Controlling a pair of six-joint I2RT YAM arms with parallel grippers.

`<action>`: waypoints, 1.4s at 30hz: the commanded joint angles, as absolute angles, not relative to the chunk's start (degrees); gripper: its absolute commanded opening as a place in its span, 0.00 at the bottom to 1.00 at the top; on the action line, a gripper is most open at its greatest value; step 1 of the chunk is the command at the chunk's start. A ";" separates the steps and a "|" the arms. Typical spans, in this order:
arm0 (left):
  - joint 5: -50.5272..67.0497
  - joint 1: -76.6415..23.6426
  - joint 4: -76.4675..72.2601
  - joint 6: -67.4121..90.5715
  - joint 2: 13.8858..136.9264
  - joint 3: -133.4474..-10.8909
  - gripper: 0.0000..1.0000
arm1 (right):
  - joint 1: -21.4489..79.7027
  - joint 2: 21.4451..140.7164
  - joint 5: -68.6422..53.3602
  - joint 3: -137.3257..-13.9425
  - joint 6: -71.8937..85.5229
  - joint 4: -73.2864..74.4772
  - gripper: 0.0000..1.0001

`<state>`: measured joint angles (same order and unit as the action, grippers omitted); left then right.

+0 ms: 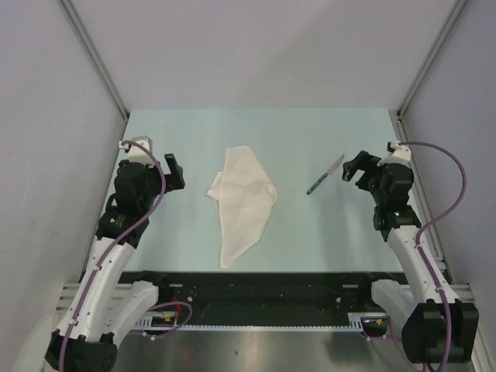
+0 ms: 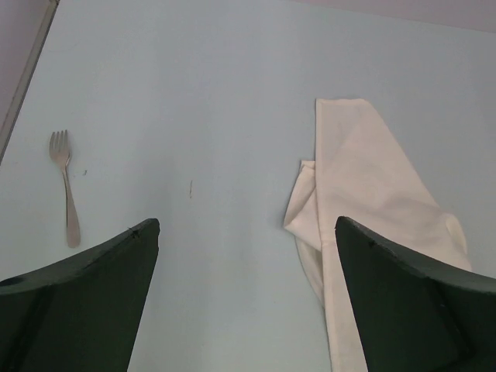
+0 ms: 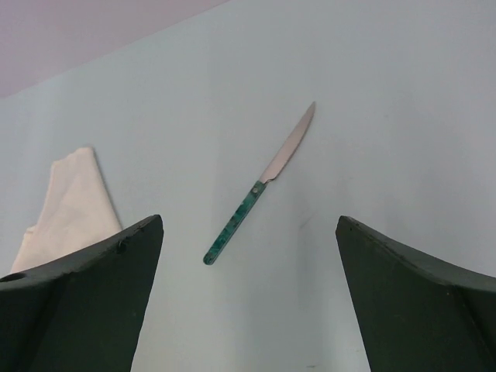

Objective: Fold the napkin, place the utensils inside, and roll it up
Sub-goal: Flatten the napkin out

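Loosely folded napkin [image 1: 242, 203] lies on the counter [image 1: 310, 232]. The knife [image 1: 325, 175] lies right of the napkin, just beside the right claw [image 1: 353, 167]. The left claw [image 1: 174, 172] hovers left of the napkin. Both claws gape wide, holding nothing.

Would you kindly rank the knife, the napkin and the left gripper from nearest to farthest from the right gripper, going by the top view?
1. knife, just inward of the right gripper, on the right side.
2. napkin, in the middle of the table.
3. left gripper, across on the left side.
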<state>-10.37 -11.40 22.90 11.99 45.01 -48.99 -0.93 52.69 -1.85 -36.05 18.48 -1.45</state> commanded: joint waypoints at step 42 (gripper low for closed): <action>20.74 -38.84 -18.46 39.37 93.83 -42.93 0.00 | 33.49 88.69 5.88 -56.78 20.21 5.44 0.90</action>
<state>16.03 -35.46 -13.85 37.91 87.88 -31.42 34.68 91.98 1.93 -54.46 19.59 2.00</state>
